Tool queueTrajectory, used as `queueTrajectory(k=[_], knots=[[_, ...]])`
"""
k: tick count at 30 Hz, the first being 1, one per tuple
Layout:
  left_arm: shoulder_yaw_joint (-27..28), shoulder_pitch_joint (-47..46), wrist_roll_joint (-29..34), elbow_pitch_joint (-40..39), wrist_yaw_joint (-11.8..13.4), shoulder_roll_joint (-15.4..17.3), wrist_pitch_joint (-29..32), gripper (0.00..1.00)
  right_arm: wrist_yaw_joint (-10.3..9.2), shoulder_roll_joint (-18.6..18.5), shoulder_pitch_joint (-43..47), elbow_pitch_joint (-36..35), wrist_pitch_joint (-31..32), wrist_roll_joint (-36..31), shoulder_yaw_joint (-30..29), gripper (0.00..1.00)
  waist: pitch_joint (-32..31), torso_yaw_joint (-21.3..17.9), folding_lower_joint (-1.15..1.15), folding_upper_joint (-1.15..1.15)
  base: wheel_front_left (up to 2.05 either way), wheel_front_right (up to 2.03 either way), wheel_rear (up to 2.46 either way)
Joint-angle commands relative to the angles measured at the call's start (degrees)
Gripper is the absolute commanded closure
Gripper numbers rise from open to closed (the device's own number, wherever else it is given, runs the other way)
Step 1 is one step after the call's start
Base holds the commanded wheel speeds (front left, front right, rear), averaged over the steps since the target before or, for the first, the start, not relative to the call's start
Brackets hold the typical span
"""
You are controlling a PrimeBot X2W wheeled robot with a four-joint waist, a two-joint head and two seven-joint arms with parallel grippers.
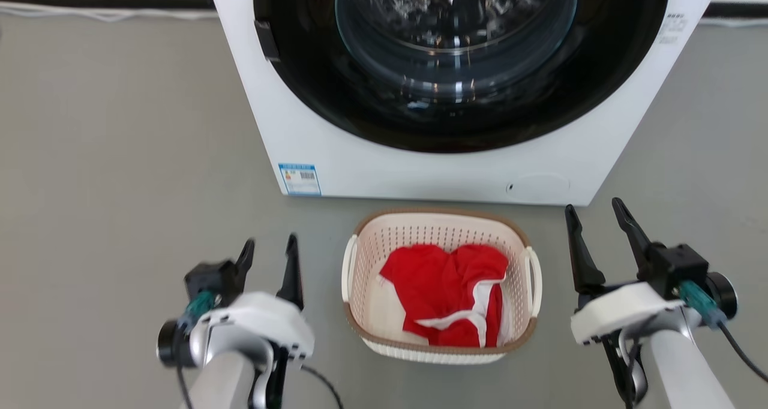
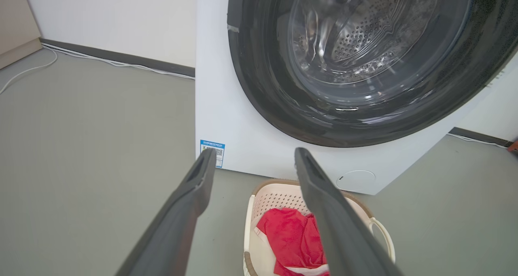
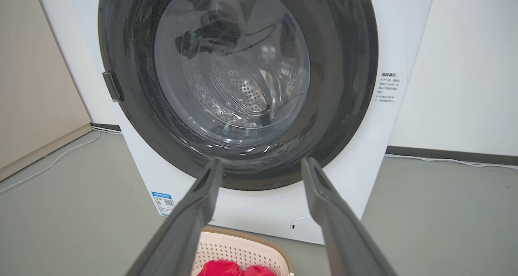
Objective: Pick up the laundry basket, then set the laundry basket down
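Note:
The laundry basket (image 1: 441, 226) stands on the grey floor just in front of the washing machine, cream-white and perforated with a brown rim and white loop handles on both sides. A red and white garment (image 1: 450, 292) lies inside it. My left gripper (image 1: 270, 247) hangs open to the basket's left, apart from it. My right gripper (image 1: 594, 214) hangs open to its right, also apart. In the left wrist view the basket (image 2: 275, 195) sits low between and behind my fingers (image 2: 190, 203). The right wrist view catches the basket's far rim (image 3: 243, 247) at the bottom edge.
The white washing machine (image 1: 420, 169) with its round dark glass door (image 1: 456, 55) stands right behind the basket. A pale wall with a dark skirting (image 2: 121, 57) and loose white cables (image 2: 24, 71) runs behind it. Grey floor spreads to both sides.

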Motion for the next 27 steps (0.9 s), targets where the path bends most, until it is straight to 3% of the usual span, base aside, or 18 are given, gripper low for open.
queueTrajectory(k=[1, 6, 7, 13, 21, 27], knots=[[3.0, 1.4, 0.9, -2.2, -0.7, 1.4, -0.3, 0.00, 0.35, 0.2, 2.5, -5.5, -0.7, 0.6, 1.3, 0.00, -2.2, 0.0, 0.00, 0.00, 0.00, 0.00, 0.00], [5.9, 5.8, 1.8, -3.9, -1.6, 2.6, -0.3, 0.00, 0.35, 0.2, 8.1, -9.9, -0.7, 2.1, 1.7, 0.00, -4.7, -0.5, 0.00, 0.00, 0.00, 0.00, 0.00], [6.3, 6.5, 2.1, -4.3, -1.6, 2.9, -0.3, 1.00, 0.35, 0.2, 8.9, -10.2, -0.7, 2.4, 1.6, 1.00, -4.9, -0.7, 0.00, 0.00, 0.00, 0.00, 0.00], [4.4, 11.3, 1.4, 1.1, -1.1, 1.2, 0.1, 1.00, -0.07, 0.5, 13.3, -4.2, 0.2, 1.9, 0.1, 1.00, -4.7, -0.4, 0.00, 0.00, 0.00, 0.00, 0.00], [5.3, 11.6, -2.3, 0.4, -1.8, 1.2, 1.3, 1.00, -0.04, 0.5, 13.3, -4.3, 1.5, 6.7, -0.3, 1.00, -5.0, -0.6, 0.13, 0.00, 0.00, 0.00, 0.00], [6.1, 11.7, -5.6, -0.5, -2.4, 1.1, 2.3, 1.00, -0.02, 0.5, 13.2, -4.8, 2.4, 11.0, -0.3, 1.00, -5.1, -0.8, 0.00, 0.00, 0.00, 0.00, 0.00]])
